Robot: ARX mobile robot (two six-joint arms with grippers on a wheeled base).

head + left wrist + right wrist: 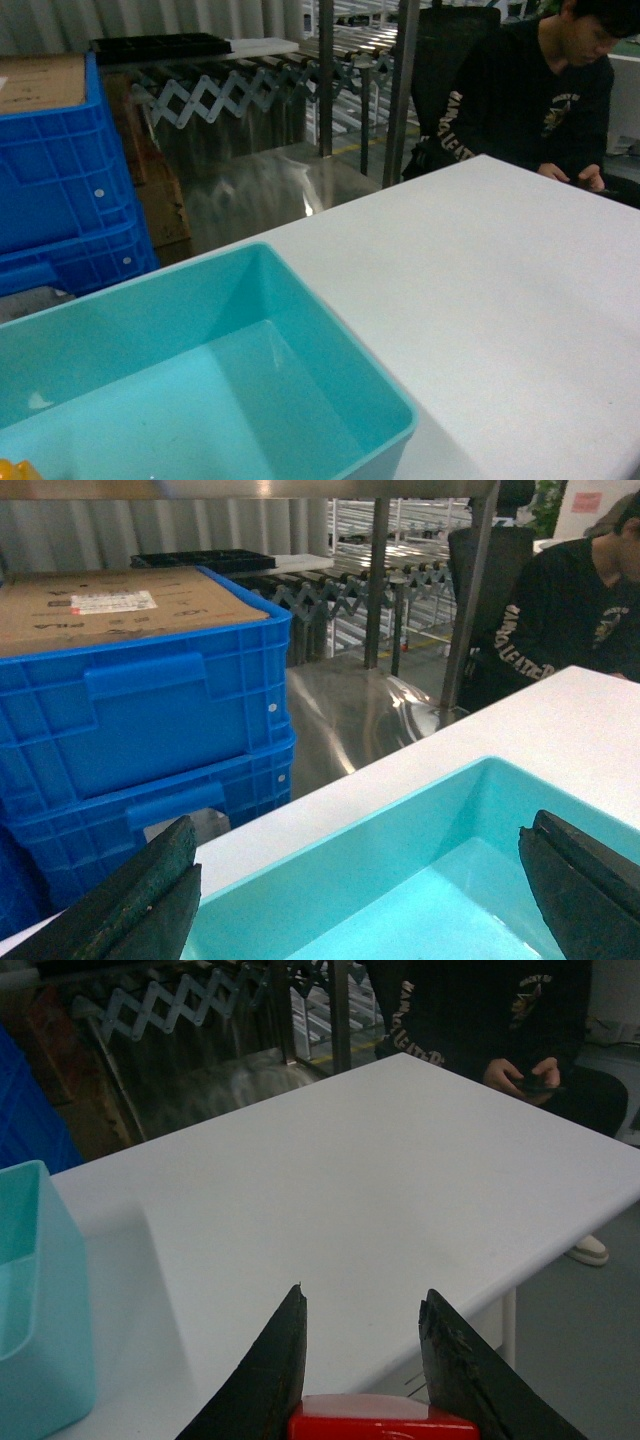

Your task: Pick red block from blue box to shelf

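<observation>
Right gripper (365,1295) above the white table (500,280), fingers closed partway on the red block (385,1425). Block wedged low between them, near the finger roots, with the tips apart and nothing between them. Only the top edge of the block in view at the bottom of the right wrist picture, so depth and squareness of the grip impossible to judge.

Blue box (300,290) to the left of this gripper and just beside it, with the near wall level with the fingers. Steel posts and shiny metal ahead of the gripper and to its left, beyond the table's far edge. Dark blue crates (60,180) farther left, behind the box. Seated person (540,90) ahead and to the right, at the far side of the table.

Left gripper (360,870) spread wide and holding nothing, poised over the box interior, crates ahead of it and to the left. Small yellow piece (15,470) at the box's near left corner, identity unclear.

Step in hand, as judged: carrying the block to the shelf. For a clean carry:
- Hold the clamp force constant, since a block seated this deep may pivot if the grip loosens.
- Lift clear of the box rim before swinging right.
- Lower onto the shelf until contact before releasing, because a dropped brick may skid.
- Park the left arm clear of the swing path.
</observation>
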